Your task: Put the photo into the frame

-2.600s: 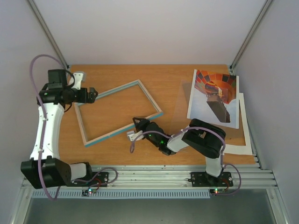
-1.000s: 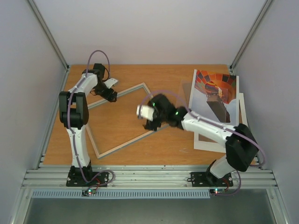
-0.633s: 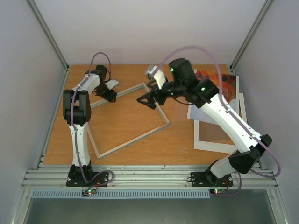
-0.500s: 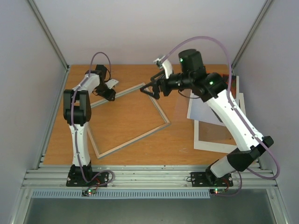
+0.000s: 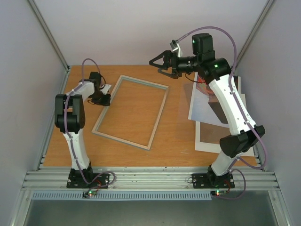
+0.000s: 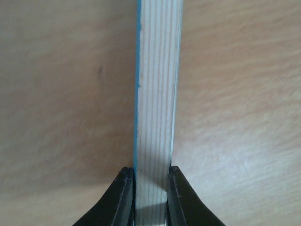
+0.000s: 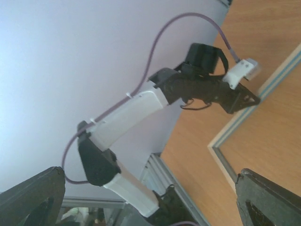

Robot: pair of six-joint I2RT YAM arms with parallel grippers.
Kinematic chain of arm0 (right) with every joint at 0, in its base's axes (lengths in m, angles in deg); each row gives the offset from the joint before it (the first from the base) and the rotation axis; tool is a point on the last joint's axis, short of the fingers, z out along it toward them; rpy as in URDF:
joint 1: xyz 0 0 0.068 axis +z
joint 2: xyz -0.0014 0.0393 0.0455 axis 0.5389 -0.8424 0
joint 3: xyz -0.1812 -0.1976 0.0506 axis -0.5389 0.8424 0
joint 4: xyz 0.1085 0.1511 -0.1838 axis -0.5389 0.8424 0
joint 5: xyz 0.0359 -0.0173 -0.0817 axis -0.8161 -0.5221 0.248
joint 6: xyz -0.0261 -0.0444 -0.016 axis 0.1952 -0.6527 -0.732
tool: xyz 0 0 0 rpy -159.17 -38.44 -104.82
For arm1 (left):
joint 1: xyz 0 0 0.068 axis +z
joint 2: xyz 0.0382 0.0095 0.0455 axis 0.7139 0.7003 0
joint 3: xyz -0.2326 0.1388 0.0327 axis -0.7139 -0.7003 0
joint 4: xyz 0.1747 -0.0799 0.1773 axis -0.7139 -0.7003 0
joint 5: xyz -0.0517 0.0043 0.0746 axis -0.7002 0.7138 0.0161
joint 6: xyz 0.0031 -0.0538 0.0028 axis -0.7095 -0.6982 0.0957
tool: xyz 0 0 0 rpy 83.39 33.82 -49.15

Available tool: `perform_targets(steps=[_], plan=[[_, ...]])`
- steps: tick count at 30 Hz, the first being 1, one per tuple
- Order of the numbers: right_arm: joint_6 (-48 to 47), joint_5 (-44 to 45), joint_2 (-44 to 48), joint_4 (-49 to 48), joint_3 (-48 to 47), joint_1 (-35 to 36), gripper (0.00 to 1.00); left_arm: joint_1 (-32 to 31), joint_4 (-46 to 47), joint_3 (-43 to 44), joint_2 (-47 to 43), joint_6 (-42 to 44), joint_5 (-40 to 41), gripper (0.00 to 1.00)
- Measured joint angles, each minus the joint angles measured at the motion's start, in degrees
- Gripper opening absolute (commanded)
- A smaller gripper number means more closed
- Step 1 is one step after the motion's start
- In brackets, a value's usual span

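Top external view shows the job has only just begun. The frame (image 5: 159,117) lies flat in the middle of the table (image 5: 122,159), with its pale wood back up. Only bare table shows through it. The photo (image 5: 202,109) is not in it yet. It lies well apart from the frame, at the right side of the table, and the right arm (image 5: 230,101) hides part of it. The photo has yet to be picked up, carried over and laid in the frame, so nearly all of the job is left.

The left jaws are narrow and pinch the left rail of the frame. Left wrist view shows a dark finger (image 6: 123,197) touching each side of the wood strip. The right jaws are wide and hold nothing. They hang high over the far edge of the table, past the far end of the frame.

Half a second before, the frame lay slanted, with one corner pointing to the far side. Now it has swung round, and its long sides run more from near to far. The right arm was close to that far corner then, and now it is up and away from it. The left jaws have closed on the rail. The photo has not moved. In the oldest picture the frame's blue edges showed on top.
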Motion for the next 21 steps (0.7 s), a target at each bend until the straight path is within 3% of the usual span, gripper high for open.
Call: perform_targets(steps=[11, 17, 21], plan=[[10.32, -3.82, -1.27, -3.93, -4.79, -0.57, 0.99, 0.26, 3.32, -16.06, -10.95, -10.86, 3.21, 0.00], [10.80, -3.32, -1.25, -5.11, -4.61, -2.05, 0.98, -1.92, 5.95, -20.96, -14.23, -18.88, 4.28, 0.01], [7.80, -2.40, 0.66, -5.38, 0.61, -2.23, 0.98, -5.11, 7.50, -21.31, -14.38, -24.63, 5.18, 0.00]])
